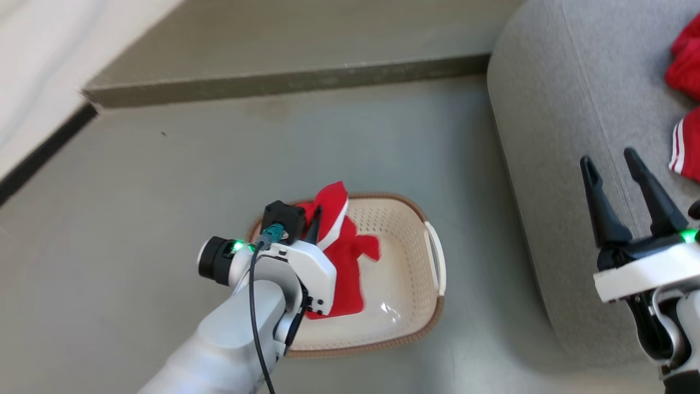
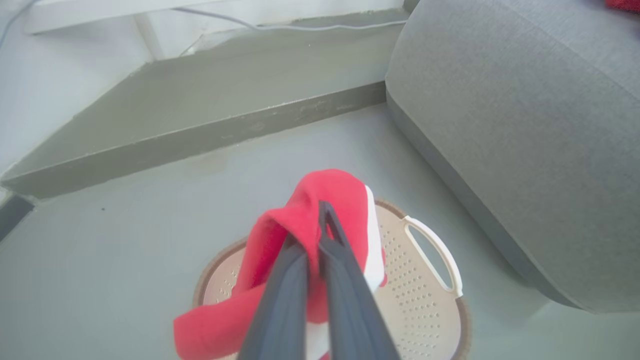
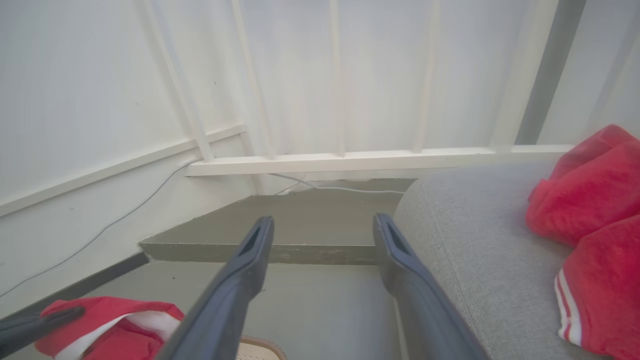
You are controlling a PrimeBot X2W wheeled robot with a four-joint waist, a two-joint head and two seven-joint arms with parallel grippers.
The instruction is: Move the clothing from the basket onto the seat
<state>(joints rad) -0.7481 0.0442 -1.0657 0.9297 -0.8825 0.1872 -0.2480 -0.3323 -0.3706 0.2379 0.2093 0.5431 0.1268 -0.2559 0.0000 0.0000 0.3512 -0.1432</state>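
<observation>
Left gripper (image 2: 307, 225): tips buried in clothing (image 2: 342, 192) | basket (image 2: 425, 300) half hidden

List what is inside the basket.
A red garment, gripped by the shut left pincer, hangs into the basket; its bare perforated floor shows beside it. Anything beneath the garment and arm is covered.

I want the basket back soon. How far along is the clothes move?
Done: red clothing lies on the sofa. In hand: the left gripper is shut on another red garment, lifted above the basket. Left: carry it to the sofa; the right gripper is open. The basket's visible floor looks otherwise bare.
</observation>
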